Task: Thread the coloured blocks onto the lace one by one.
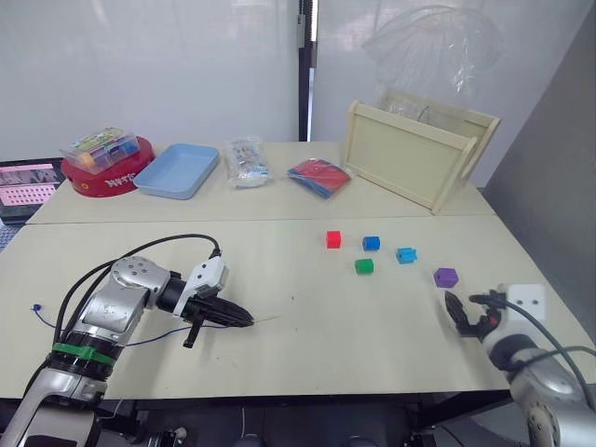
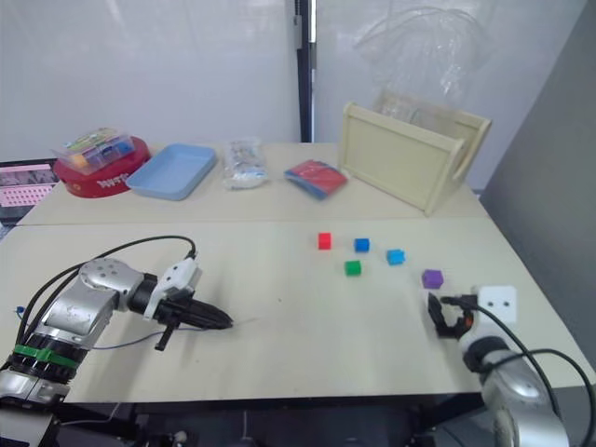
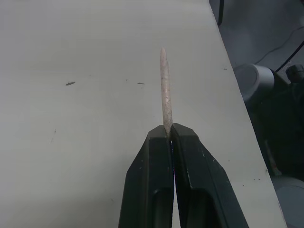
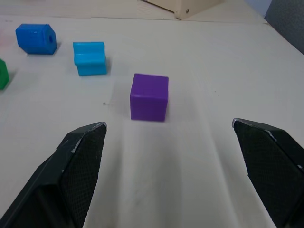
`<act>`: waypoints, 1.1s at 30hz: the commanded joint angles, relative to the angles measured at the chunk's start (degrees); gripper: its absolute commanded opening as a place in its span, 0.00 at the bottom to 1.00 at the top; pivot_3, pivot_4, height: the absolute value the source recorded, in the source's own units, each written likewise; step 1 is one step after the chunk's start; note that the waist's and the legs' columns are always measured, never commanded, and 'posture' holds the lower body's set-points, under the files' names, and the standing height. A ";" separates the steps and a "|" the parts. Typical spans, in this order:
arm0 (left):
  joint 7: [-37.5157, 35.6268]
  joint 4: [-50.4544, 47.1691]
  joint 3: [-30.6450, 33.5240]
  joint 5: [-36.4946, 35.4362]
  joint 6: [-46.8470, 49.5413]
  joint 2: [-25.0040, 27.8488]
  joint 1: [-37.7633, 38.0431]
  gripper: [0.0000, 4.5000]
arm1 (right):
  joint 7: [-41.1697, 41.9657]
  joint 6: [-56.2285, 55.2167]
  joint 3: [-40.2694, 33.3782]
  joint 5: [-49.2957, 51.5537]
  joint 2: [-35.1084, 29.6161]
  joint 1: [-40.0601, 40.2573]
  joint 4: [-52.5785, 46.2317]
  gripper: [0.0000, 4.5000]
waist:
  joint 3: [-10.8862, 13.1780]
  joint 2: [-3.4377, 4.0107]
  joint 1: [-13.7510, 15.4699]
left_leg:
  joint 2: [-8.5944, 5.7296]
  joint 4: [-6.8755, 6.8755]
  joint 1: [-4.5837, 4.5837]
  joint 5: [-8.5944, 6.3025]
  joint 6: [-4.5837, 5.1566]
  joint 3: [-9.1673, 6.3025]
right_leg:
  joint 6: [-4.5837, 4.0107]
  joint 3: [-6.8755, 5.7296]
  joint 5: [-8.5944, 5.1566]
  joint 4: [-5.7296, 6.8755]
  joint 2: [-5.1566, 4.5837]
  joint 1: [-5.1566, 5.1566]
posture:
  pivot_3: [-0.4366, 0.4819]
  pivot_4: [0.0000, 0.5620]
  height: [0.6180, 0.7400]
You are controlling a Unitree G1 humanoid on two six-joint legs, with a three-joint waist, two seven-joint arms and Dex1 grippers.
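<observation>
While clamping stiff pale lace (image 3: 165,90) tip, left end effector (image 3: 169,135), matte black.

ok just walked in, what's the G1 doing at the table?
It is set up to thread beads. The left end effector is shut on the lace, with the stiff pale tip sticking out past its fingers over the table. The right end effector is open, lined up on the purple block ahead of it but not touching it. The red block, blue block, cyan block and green block lie loose on the table; none is on the lace yet.
</observation>
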 commanded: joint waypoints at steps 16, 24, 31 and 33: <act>2.75 -7.42 2.69 -2.68 3.65 2.28 1.38 0.00 | -4.31 -6.10 2.09 -3.05 4.96 -12.05 15.35 0.65 | 0.01 0.01 -0.07 | 0.01 -0.06 -0.02 0.00 0.00 0.00 | 0.00 0.00 0.00 -0.01 0.01 -0.07 | 0.48 0.27 1.00; 2.79 -6.89 2.38 -2.53 3.40 2.02 1.08 0.00 | -3.93 -8.10 1.38 -2.18 5.79 -12.52 15.92 0.25 | 0.01 0.01 -0.13 | 0.01 -0.09 -0.04 0.00 0.00 0.01 | 0.00 0.00 0.00 0.00 0.01 -0.11 | 0.48 0.27 1.00; 2.81 -5.94 2.20 -2.23 3.16 1.87 0.52 0.00 | -5.15 -5.42 3.81 -2.22 7.23 -6.16 0.89 0.25 | 0.02 0.03 -0.05 | 0.00 -0.08 -0.07 0.00 0.00 0.01 | 0.00 0.01 0.00 0.00 0.00 -0.13 | 0.48 0.27 1.00; 2.85 -5.44 2.23 -2.16 3.08 1.83 0.34 0.00 | -5.99 -1.88 8.98 -2.85 7.99 -1.84 -9.70 0.25 | 0.02 0.03 -0.16 | 0.01 -0.09 -0.11 0.00 0.00 0.00 | 0.00 0.01 0.00 0.02 0.01 -0.20 | 0.48 0.27 1.00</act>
